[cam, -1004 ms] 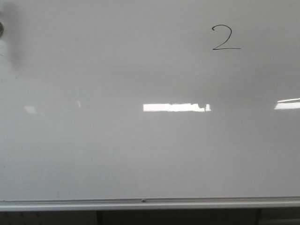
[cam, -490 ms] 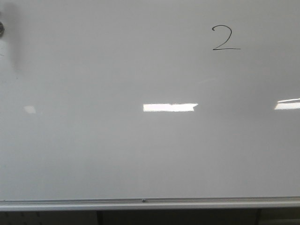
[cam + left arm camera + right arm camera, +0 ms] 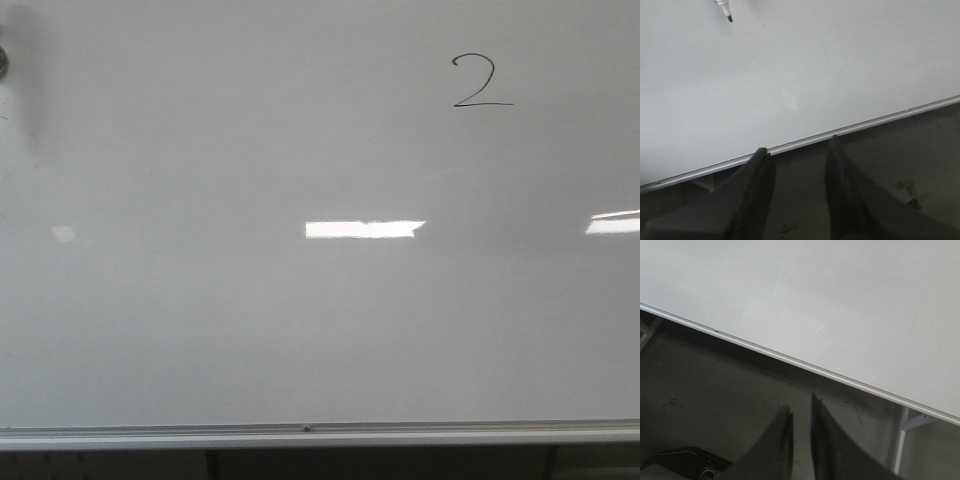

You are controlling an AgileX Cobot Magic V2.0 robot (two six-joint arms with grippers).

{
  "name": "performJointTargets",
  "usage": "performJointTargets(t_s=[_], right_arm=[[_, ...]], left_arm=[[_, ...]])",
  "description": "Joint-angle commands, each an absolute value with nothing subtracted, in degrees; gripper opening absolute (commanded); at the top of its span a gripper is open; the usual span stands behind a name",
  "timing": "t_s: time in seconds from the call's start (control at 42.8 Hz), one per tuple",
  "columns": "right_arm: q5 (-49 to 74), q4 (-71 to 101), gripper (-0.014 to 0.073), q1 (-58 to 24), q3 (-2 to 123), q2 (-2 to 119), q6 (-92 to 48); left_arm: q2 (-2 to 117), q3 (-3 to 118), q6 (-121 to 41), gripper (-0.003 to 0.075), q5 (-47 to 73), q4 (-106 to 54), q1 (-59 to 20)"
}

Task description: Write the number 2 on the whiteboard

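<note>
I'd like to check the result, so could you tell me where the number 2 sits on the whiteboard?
In the front view, the number 2 sits in the upper right of the whiteboard, above and right of the central bright reflection.

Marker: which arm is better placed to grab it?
Left, likely. The marker tip shows only in its wrist view, ahead of the open left gripper; the right wrist view shows none.

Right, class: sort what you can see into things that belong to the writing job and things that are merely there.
Job: number 2; whiteboard; marker tip.
Merely there: bright light reflections; dark object at the board's left edge; floor.
</note>
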State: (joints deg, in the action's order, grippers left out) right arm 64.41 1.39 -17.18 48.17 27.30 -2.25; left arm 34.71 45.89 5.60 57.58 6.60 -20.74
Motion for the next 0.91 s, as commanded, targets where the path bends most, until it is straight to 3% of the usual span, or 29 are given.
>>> performJointTargets(t_s=[0.0,0.093,0.887], right_arm=[[60.4,0.9,-0.0048,-16.8,49.3,27.7,-2.2],[60.3,0.9,-0.0065,-16.8,49.3,27.7,-2.2],[59.0,0.9,-0.0069,-16.8,49.3,27.7,-2.2]], left_arm=[[34.8,46.7,4.9,0.0082,53.5,6.6,-21.2],[34.8,46.7,4.9,-0.0019,53.3,6.6,-21.2],[34.8,46.7,4.9,-0.0020,52.7,6.6,-21.2]])
